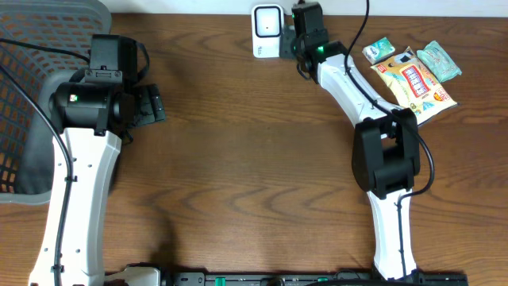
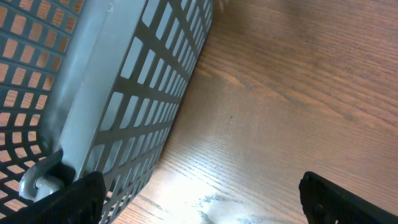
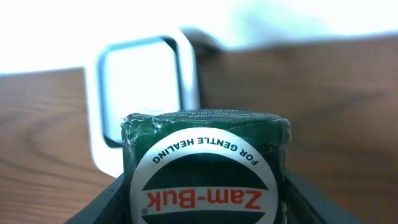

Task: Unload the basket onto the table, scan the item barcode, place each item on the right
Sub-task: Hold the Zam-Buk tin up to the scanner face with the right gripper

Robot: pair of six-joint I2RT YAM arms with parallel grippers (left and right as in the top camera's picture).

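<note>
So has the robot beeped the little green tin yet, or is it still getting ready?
Done: the right gripper has picked up the green Zam-Buk tin and carried it to the white scanner. In hand: it holds the tin right in front of the scanner's window. Whether it has beeped, the pictures can't tell. Left: the snack packets lie unscanned on the table, and the left gripper is open by the basket.

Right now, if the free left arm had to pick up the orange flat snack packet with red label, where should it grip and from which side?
Probably the long lower edge of the orange flat snack packet, approached from above. It lies flat and tilted on the brown wooden table, so only a thin edge suits a pinch. Green packets crowd its upper side, and the right arm crosses its lower-left corner; the lower-right stretch is freest.
</note>
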